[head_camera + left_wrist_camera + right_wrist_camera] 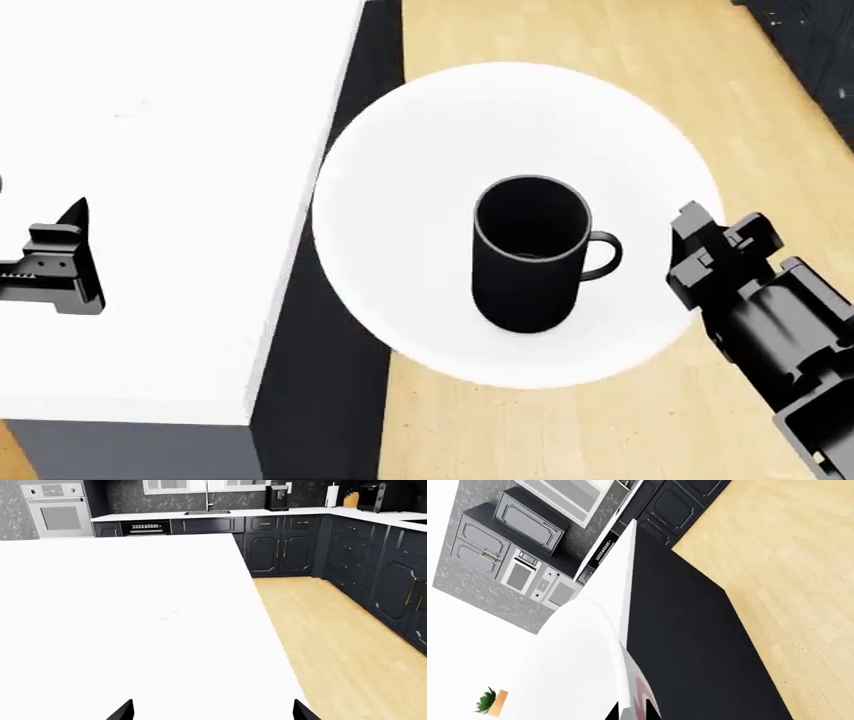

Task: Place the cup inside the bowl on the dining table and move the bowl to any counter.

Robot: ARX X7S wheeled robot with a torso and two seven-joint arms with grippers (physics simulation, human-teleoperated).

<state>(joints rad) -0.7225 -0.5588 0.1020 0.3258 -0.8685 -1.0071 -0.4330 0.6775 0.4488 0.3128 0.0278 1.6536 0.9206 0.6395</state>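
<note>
Cup: tall matte black cylindrical mug [530, 255] with thin loop handle, upright inside the bowl.
Bowl: wide plain white round bowl [400, 200], held off the table's edge, above the wooden floor [561, 35].
Table: plain white tabletop [160, 150] with dark sides.
Right claw [701, 255]: gripping the bowl's rim.
Left claw [212, 712]: spread apart, holding nothing, over the table.
Writing: none legible.

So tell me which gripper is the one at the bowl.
The right gripper, touching the bowl's rim beside the cup. The left gripper hangs apart over the dining table.
</note>
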